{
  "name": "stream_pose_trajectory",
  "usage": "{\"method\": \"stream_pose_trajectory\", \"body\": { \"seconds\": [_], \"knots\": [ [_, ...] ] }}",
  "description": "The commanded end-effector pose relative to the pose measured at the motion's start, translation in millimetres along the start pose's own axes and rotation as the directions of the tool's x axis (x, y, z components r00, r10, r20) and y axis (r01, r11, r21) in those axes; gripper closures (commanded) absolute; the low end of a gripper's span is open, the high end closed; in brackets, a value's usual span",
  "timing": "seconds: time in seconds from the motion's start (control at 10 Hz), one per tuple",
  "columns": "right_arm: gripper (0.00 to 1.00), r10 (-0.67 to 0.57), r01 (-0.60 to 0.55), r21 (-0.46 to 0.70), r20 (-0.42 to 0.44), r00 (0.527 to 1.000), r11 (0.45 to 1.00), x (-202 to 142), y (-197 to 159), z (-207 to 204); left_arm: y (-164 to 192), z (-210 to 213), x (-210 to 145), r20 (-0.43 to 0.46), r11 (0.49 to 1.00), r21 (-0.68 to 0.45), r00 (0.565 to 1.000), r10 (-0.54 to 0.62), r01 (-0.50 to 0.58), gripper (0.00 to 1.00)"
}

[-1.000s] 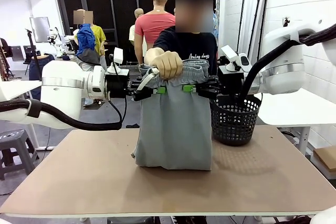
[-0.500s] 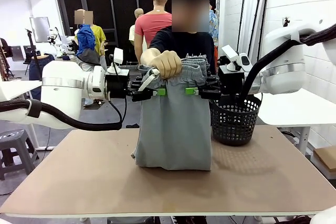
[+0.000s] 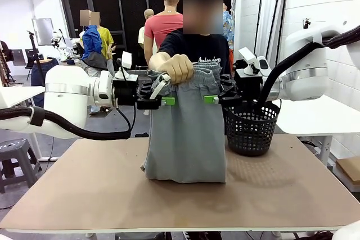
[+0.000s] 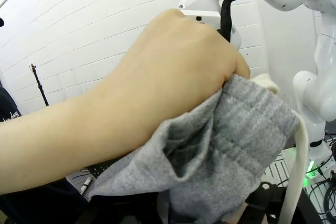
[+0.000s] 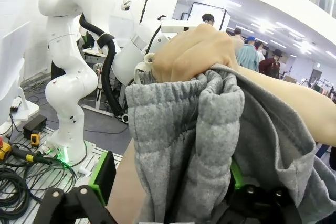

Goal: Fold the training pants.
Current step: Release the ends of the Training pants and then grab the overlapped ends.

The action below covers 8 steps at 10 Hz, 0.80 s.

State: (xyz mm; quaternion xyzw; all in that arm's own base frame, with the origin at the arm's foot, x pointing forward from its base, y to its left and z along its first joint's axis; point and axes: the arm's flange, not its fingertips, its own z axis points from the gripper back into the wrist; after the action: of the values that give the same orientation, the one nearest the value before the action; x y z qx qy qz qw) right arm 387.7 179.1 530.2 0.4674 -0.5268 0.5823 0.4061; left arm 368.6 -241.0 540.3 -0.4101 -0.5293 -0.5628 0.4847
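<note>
My left pincer (image 3: 159, 98) stands parted beside the waistband and grips nothing. It sits just under the person's hand (image 3: 179, 68), so closing carelessly there could nip a knuckle or snag the white drawstring (image 3: 160, 85). The light grey jersey training pants (image 3: 187, 139) hang from that fist alone, lower end resting on the brown counter (image 3: 84, 195); a loosened fist would slump them. My right pincer (image 3: 216, 97) gapes wide, cloth between its jaws, holding nothing.

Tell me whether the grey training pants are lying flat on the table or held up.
Held up: the training pants hang from a person's hand gripping the waistband, bottom edge resting on the table.
</note>
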Motion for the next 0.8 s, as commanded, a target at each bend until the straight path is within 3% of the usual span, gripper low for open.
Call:
{"method": "stream_pose_trajectory", "body": {
  "seconds": [0.0,0.4,0.7],
  "knots": [
    [0.00,-0.028,0.029,-0.014,0.023,0.999,0.999,2.0,-1.9,-0.6,-0.9,2.7,2.3,0.029,1.000,0.010,0.999,0.024,-0.024,0.00],
    [0.00,-0.029,0.029,0.009,-0.046,0.999,1.000,0.7,3.0,1.7,-12.0,7.5,1.2,0.015,0.999,0.030,1.000,0.011,-0.012,0.00],
    [0.00,-0.077,0.073,-0.065,-0.074,0.994,0.995,-0.9,12.5,14.8,-22.6,20.6,-2.0,0.010,0.998,0.063,1.000,0.007,-0.008,0.00]
  ]
}}
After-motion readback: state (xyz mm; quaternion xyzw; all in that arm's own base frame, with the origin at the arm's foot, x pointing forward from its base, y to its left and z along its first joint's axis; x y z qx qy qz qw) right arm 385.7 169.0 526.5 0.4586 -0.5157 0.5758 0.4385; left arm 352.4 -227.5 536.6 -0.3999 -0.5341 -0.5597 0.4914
